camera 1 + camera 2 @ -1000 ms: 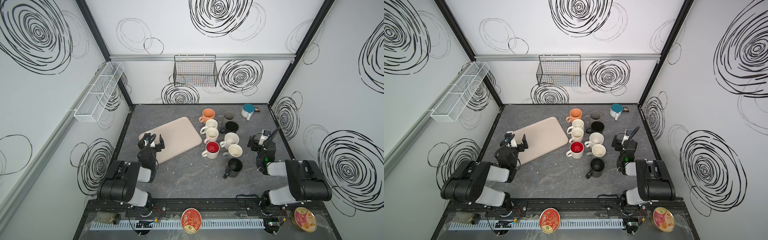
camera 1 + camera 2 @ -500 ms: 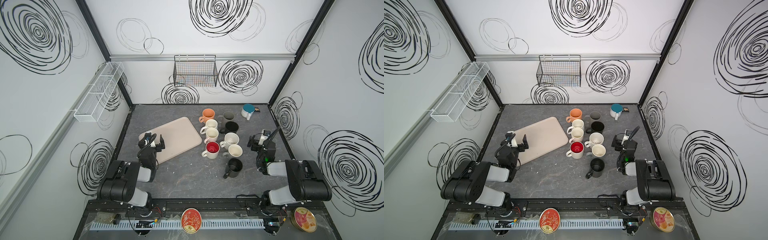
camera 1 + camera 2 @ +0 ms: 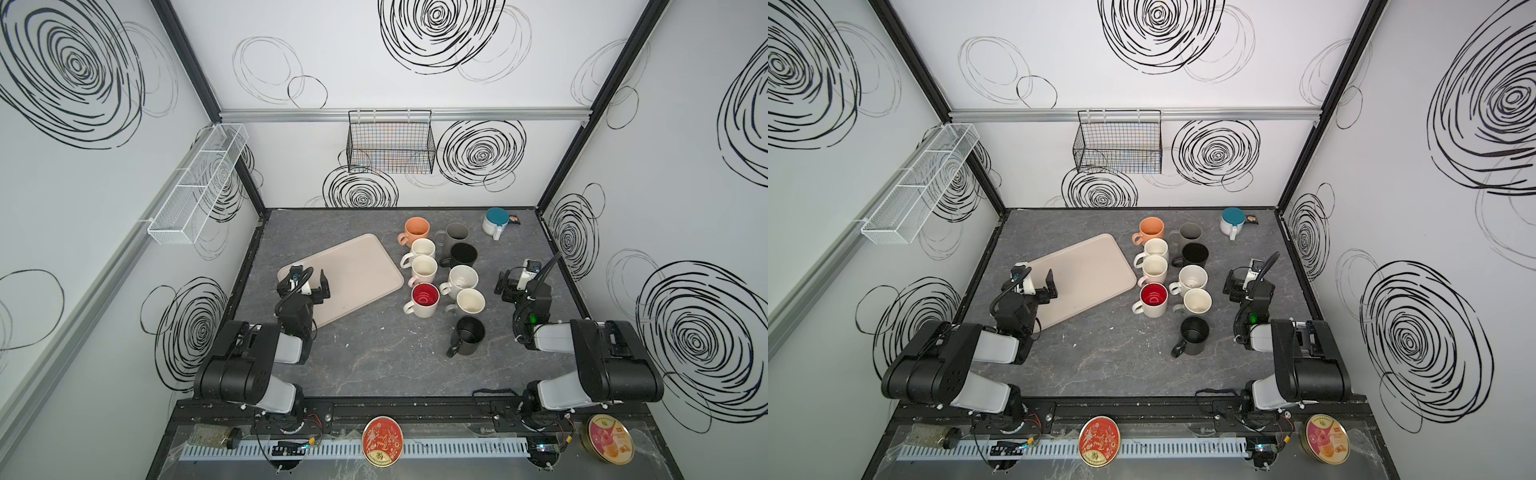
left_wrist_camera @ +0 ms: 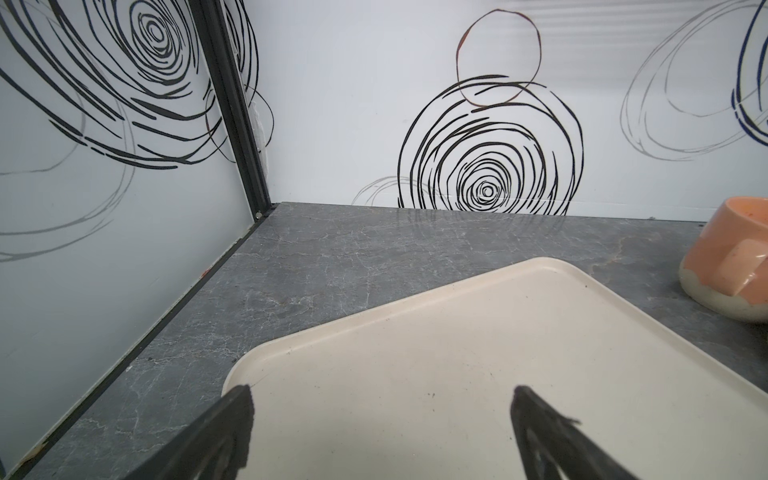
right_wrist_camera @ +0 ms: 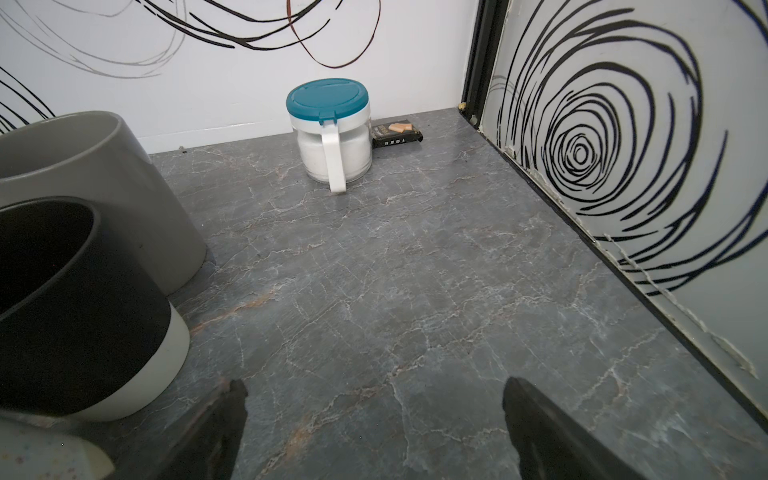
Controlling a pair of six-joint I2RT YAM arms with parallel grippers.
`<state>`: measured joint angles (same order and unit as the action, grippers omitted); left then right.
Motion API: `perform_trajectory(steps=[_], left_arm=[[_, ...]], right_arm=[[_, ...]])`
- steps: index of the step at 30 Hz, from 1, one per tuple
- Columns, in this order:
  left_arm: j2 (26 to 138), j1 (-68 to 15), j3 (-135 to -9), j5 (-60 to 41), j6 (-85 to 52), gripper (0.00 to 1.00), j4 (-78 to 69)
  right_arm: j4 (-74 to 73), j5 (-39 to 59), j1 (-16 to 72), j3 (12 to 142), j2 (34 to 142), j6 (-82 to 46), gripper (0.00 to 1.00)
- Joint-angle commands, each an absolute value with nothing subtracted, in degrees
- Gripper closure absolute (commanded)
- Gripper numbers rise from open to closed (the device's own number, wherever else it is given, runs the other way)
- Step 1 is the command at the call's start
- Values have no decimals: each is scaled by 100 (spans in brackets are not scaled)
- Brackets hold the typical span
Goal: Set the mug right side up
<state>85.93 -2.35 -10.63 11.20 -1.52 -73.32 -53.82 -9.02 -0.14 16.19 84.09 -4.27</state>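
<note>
Nine mugs (image 3: 426,295) mouth-up on the bench (image 3: 374,353) — nearest black mug (image 3: 469,334) stands apart | nothing moved this past second | left pincer (image 4: 382,401) and right pincer (image 5: 374,395) agape, empty | we judge the task done

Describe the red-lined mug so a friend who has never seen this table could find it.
On the grey table, two rows of mugs stand just right of the beige tray. In the row beside the tray, take the mug farthest from the back wall. It is white outside and the only one with a bright red inside.
</note>
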Motion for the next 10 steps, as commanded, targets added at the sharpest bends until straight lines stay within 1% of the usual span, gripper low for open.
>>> perform_trajectory(steps=[1,4,6,10], left_arm=[[8577,-277,-1162,1150,-142,1,-7586],[8604,-380,-1184,1340,-60,1,-7570],[8621,-287,-1191,1155,-126,1,-7566],[8573,-264,-1136,1101,-138,1,-7619]], right_arm=[[-5525,-903,-22,1731,8424,-457,0],[-5527,-905,-27,1731,8423,-457,0],[-5522,-905,-26,1731,8428,-455,0],[-5528,-905,-29,1731,8424,-457,0]])
